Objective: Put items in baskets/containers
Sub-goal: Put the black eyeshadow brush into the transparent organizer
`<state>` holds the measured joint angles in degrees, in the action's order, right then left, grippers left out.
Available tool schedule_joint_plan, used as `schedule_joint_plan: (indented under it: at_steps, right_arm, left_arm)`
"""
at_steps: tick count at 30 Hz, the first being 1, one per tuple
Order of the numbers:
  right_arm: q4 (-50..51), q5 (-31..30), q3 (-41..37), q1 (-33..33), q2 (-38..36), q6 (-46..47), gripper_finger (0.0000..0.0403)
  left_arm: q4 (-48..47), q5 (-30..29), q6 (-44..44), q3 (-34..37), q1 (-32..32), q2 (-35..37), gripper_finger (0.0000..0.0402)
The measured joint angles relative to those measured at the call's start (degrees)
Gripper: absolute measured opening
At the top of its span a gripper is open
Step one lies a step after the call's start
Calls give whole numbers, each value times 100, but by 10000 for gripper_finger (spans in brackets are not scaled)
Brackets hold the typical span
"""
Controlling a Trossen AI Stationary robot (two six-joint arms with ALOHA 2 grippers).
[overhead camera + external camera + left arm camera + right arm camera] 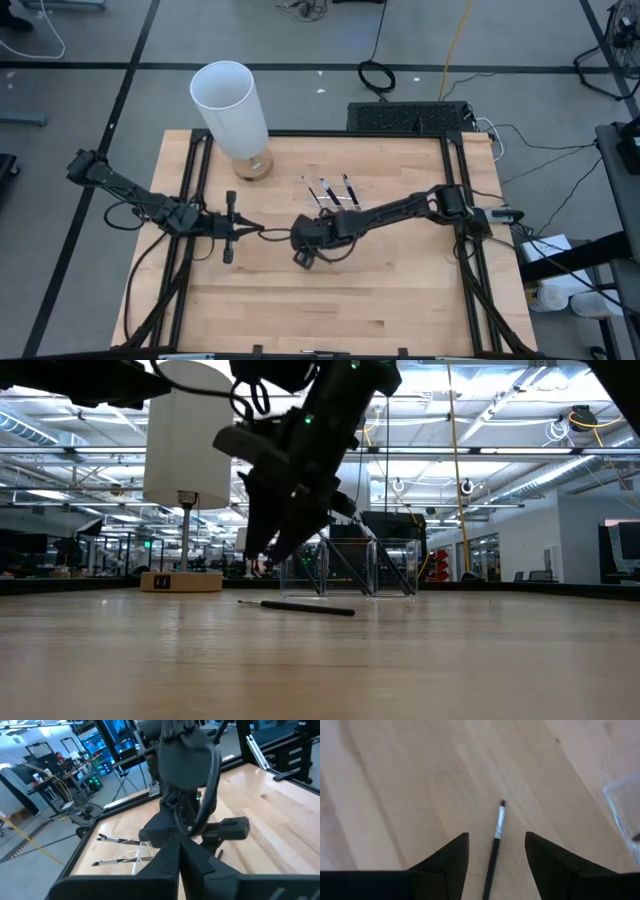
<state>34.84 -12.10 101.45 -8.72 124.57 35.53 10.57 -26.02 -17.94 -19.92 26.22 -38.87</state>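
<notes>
Wooden table [380,290], mid-frame: right gripper [496,852] angles down, fingers wide astride a loose brush [495,845]; left gripper [179,851] pinched shut nearby.

Thin dark-handled, silver-tipped brush [495,845] flat on wood; three more [325,190] in the clear plastic tray [345,568].

Grey floor [90,40] with cables [378,75]; ceiling lights [520,395] beyond.

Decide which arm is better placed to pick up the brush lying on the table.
The right. Its gripper is open directly above the brush, fingers either side. The left gripper is shut and beside it.
</notes>
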Motion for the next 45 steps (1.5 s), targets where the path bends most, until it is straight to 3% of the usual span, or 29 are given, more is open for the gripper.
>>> schedule_joint_plan:
  at_steps: [9, 25, 34, 40, 45]
  right_arm:
    - [-21, 22, -198, 7, 0, 422, 176]
    - [-712, 17, -424, -180, 193, 207, 171]
    - [-467, -14, -411, -187, 400, 248, 171]
    - [-376, -23, -411, -176, 407, -151, 168]
    - [-97, 1, -403, -173, 564, -439, 141]
  left_arm:
    - [63, -9, 0, 0, 0, 0, 40]
    - [129, -4, 80, 0, 0, 0, 4]
    - [153, 1, 321, -2, 0, 0, 36]
    - [111, 4, 605, -2, 0, 0, 27]
    - [111, 3, 872, -2, 0, 0, 9]
